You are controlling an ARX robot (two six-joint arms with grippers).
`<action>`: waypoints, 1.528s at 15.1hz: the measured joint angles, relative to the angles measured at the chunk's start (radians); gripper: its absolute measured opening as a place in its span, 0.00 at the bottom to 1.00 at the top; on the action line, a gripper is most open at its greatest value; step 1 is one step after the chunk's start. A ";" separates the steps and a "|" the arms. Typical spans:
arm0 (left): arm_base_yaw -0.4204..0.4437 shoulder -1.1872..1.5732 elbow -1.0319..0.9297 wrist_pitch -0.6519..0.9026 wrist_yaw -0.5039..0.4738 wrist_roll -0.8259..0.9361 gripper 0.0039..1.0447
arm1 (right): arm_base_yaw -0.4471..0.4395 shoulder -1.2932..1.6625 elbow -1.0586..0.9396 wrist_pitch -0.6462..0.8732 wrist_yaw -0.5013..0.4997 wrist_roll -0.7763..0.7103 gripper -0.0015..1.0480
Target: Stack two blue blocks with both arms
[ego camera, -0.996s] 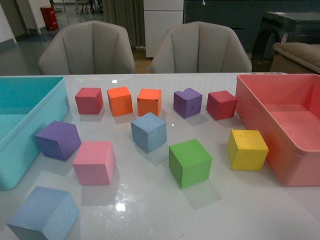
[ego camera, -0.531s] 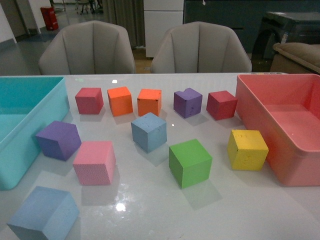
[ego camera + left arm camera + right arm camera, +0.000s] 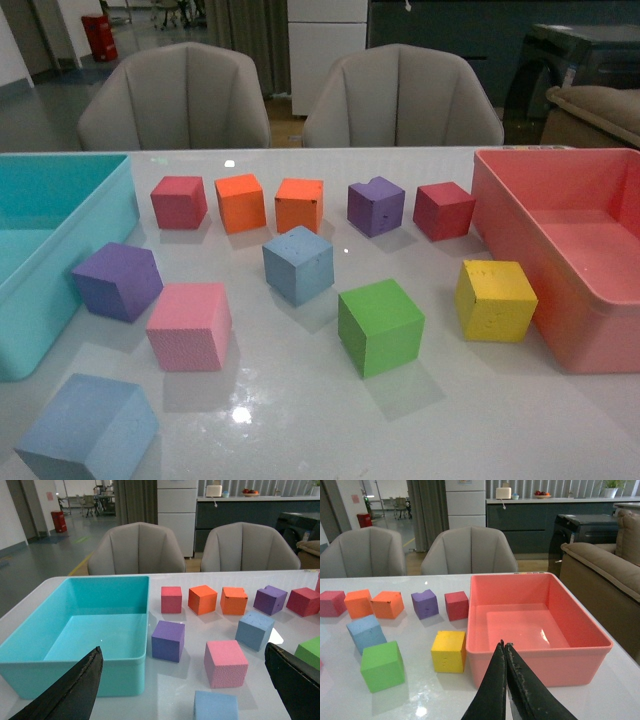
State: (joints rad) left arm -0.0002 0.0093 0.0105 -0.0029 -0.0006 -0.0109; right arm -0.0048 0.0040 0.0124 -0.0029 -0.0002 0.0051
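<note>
Two blue blocks point(image 3: 298, 264): we are judging them light, squashy, best pinched across flat faces; left end effector point(image 3: 182, 650) gaping, right end effector point(image 3: 504, 647) closed.

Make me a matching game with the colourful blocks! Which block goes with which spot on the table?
Blocks:
1. yellow cube
2. pink cube
3. green cube

Spots:
A. between the other two blocks
B. right beside the coral bin
C. next to a purple cube

Pairs: 1-B, 2-C, 3-A
</note>
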 joint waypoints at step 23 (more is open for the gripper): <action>-0.102 1.419 0.197 0.589 0.029 -0.021 0.94 | 0.000 0.000 0.000 -0.001 0.000 -0.002 0.94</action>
State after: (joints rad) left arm -0.1020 1.4281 0.2077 0.5861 0.0280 -0.0315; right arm -0.0048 0.0040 0.0124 -0.0036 -0.0002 0.0029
